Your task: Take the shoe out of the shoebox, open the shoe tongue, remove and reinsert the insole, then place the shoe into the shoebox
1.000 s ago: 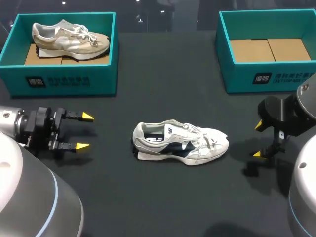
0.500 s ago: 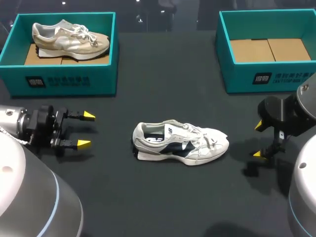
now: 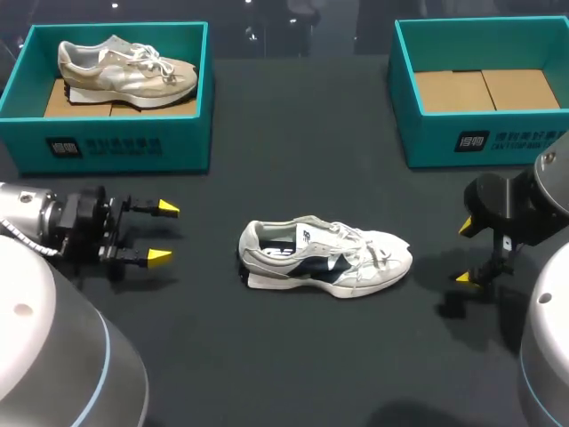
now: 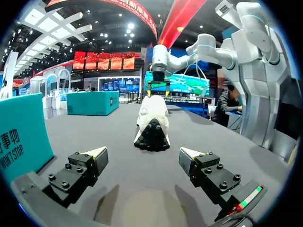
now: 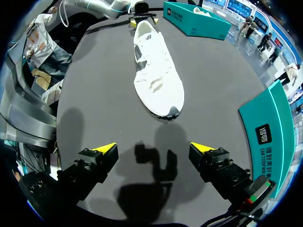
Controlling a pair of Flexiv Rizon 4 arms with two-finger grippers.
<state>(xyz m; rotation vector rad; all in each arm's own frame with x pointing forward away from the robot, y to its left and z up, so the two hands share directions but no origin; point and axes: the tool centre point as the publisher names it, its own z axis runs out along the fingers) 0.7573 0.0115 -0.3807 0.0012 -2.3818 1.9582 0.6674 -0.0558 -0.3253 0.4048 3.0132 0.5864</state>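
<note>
Left gripper: the left gripper (image 3: 164, 233) hangs low over the table (image 3: 293, 142), fingers spread wide, nothing in them, tips aimed at the heel.
Right gripper: the right gripper (image 3: 464, 252) is spread just as wide and empty too, off the toe end.
Shoe: the white-and-navy sneaker (image 3: 324, 258) lies mid-table between both grippers, apart from each, heel left, toe right.
Boxes: the far-right shoebox (image 3: 480, 142) shows only its cardboard liner (image 3: 484, 89); the far-left shoebox (image 3: 116, 147) holds a beige sneaker (image 3: 124, 67).
Step in hand: by the look of it, the shoe is out and the tongue comes up now.
Next move: one gripper probably needs to pin the shoe while the other pulls the tongue up and forward.
Hard to see: the insole cannot be made out; whether the laces are loose is unclear; the right arm is cut off at the right edge.
</note>
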